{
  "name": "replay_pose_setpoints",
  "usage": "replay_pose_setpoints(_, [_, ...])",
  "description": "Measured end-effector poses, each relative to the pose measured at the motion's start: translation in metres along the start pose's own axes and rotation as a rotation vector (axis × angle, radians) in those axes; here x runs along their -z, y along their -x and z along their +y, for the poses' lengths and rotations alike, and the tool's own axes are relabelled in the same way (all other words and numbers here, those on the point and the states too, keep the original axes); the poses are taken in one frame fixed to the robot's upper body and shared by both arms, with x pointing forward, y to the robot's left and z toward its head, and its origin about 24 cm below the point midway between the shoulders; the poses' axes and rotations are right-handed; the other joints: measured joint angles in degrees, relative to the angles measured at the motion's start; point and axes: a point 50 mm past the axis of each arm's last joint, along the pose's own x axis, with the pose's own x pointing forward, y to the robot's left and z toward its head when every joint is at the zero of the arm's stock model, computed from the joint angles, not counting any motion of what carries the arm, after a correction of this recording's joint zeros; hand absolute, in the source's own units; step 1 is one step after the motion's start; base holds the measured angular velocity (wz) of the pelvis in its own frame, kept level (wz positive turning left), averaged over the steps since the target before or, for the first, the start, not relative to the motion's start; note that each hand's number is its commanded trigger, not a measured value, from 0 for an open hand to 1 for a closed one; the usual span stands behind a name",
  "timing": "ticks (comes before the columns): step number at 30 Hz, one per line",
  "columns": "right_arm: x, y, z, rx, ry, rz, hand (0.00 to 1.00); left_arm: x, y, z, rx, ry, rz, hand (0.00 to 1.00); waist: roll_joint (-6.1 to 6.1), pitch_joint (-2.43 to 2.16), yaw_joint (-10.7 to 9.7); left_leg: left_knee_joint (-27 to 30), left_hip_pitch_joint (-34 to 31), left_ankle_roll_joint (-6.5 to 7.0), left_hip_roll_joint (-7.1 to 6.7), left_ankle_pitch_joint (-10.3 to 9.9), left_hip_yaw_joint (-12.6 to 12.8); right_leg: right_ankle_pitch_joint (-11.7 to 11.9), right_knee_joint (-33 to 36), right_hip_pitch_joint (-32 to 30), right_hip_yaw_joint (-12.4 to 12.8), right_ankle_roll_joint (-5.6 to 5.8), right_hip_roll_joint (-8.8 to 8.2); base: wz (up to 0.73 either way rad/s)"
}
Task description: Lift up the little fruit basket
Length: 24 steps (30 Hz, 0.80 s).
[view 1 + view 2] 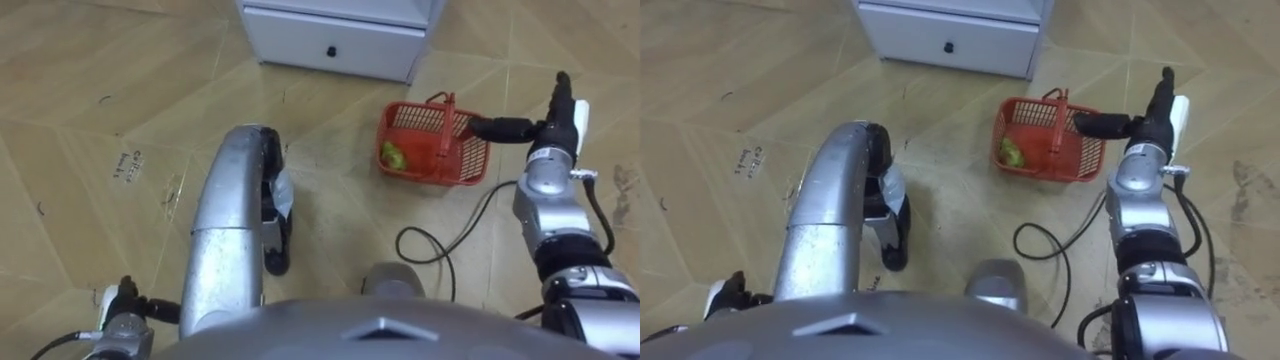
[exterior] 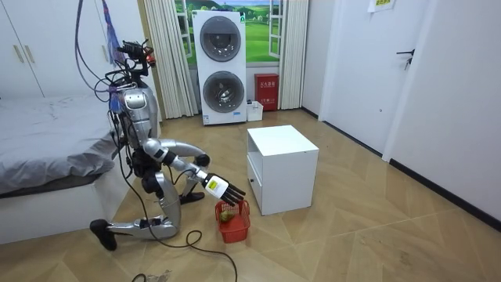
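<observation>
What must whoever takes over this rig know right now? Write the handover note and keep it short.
Right hand: open, fingers straight, reaching to the right edge of the basket, short of its upright handle. It holds nothing.
Left hand: low at the robot's left side, holding nothing of the job.
Basket: on the floor in front of the white cabinet, with a green fruit inside.
Done: the robot kneels by the basket with its right hand at it.
Left: close the right hand on the handle and lift.
</observation>
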Motion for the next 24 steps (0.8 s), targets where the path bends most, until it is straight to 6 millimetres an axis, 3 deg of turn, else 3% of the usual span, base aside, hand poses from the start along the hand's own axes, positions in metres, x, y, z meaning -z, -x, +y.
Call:
replay_pose_setpoints(4, [0.009,0.001,0.004,-0.037,0.006,0.039,0.00,-0.001,0.000,0.000,0.016,-0.002,-0.009,0.00,0.41,-0.05,1.2,0.0,-0.7,0.01,-0.16,0.0,0.0,0.0,0.2,-0.8,-0.1,0.07,-0.04,0.03])
replay_pose_setpoints(6, [0.011,0.001,0.005,-0.058,-0.002,0.057,0.00,0.000,0.000,-0.001,0.027,-0.013,-0.008,0.00,0.96,-0.05,1.7,0.0,-1.4,0.11,-0.87,0.2,0.0,0.0,0.1,-1.1,-0.6,0.11,-0.45,0.12])
replay_pose_setpoints(12, [0.014,-0.006,0.004,-0.070,-0.049,0.118,0.00,0.000,0.000,-0.003,0.042,-0.032,-0.011,0.00,1.88,0.39,4.0,0.0,-2.0,0.60,-1.01,0.3,0.4,0.0,0.1,-1.5,-0.9,0.21,-0.77,0.05])
replay_pose_setpoints(14, [0.013,-0.009,-0.001,-0.068,-0.038,0.124,0.00,0.002,0.000,-0.001,0.061,-0.040,0.000,0.00,2.17,0.39,4.8,-0.2,-2.6,0.77,-1.08,0.6,0.5,-0.2,0.2,-2.1,-1.1,0.69,-0.77,0.05])
replay_pose_setpoints(21, [0.019,-0.013,-0.015,-0.070,0.001,0.158,0.00,0.009,0.000,-0.001,0.088,-0.046,0.035,0.00,3.34,0.66,7.7,-0.3,-3.6,0.73,-1.06,1.1,0.5,-0.3,0.4,-2.9,-2.3,0.78,-0.73,0.04])
replay_pose_setpoints(24, [0.020,-0.016,-0.023,-0.058,0.009,0.167,0.00,0.010,0.000,0.003,0.093,-0.046,0.039,0.00,3.81,0.55,8.8,-0.3,-4.1,0.78,-1.04,1.1,0.5,-0.3,0.5,-3.5,-2.2,0.79,-0.75,0.00])
